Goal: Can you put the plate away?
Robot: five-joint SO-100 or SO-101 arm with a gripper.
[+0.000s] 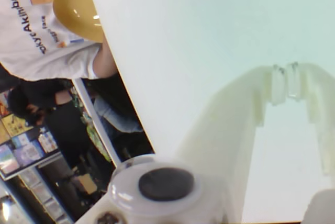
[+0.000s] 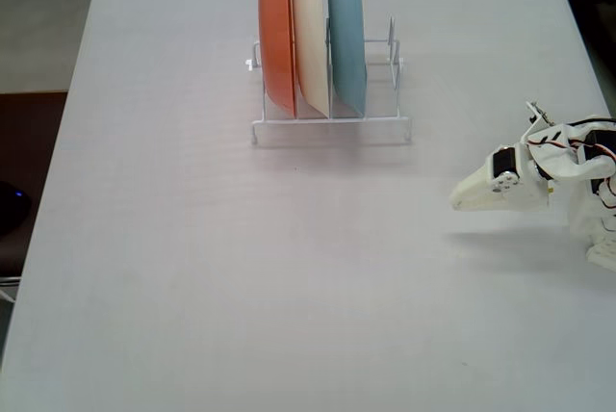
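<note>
The yellow plate (image 1: pixel 78 12) shows only in the wrist view, at the top left beyond the table edge, in front of a person in a white T-shirt (image 1: pixel 36 41). It does not show in the fixed view. My white gripper (image 1: pixel 285 84) has its fingertips together and holds nothing. In the fixed view the gripper (image 2: pixel 464 202) hovers low over the table's right side, pointing left, apart from the rack.
A white wire rack (image 2: pixel 332 125) stands at the table's back middle, holding an orange plate (image 2: pixel 277 37), a cream plate (image 2: pixel 310 32) and a light blue plate (image 2: pixel 346 32) upright. The rack's right end slots (image 2: pixel 390 56) hold nothing. The table (image 2: pixel 192 268) is white.
</note>
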